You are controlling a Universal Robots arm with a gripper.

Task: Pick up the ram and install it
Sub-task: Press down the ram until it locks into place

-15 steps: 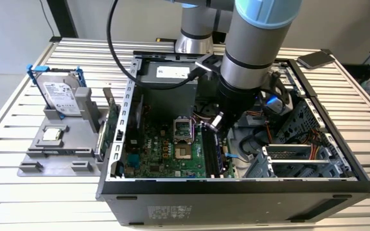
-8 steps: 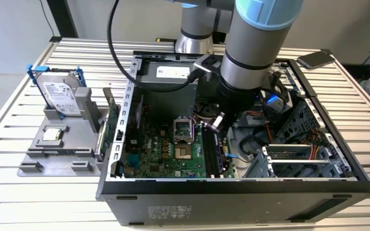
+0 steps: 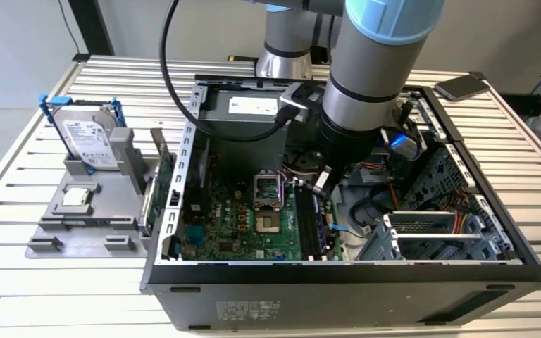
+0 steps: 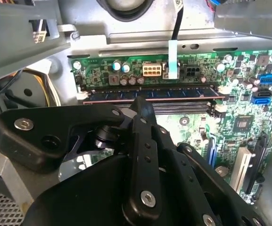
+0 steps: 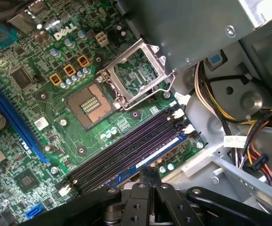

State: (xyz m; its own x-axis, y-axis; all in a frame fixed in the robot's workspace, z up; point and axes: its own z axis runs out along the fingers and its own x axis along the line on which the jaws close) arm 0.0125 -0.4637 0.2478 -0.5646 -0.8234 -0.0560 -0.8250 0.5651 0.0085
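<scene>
1. the robot arm is reaching down into an open desktop computer case (image 3: 346, 271) lying on a slatted metal table (image 3: 26, 296); the gripper (image 3: 320, 184) is hanging low over the motherboard (image 3: 242, 225), right above the row of memory slots.
2. the ram (image 4: 150, 93) is sitting on edge in the outermost slot, the one nearest the board's edge; in the first wrist view the ram (image 5: 157, 153) is showing as a blue-labelled strip beside the empty black slots (image 5: 126, 150).
3. in both wrist views the gripper's fingers (image 4: 143, 110) are drawn together into one narrow black blade, with no gap between them and nothing held; the tip looks to be touching or just above the stick's top edge.
4. judging from this, the seating press is the step in hand: pressing well means pushing straight down into the slot, with no sideways lean, and checking that the white latches (image 4: 82, 94) at both ends are closing.
5. the ram's long axis is running along the slot, parallel to the neighbouring slots and the board's near edge, contacts facing down.
</scene>
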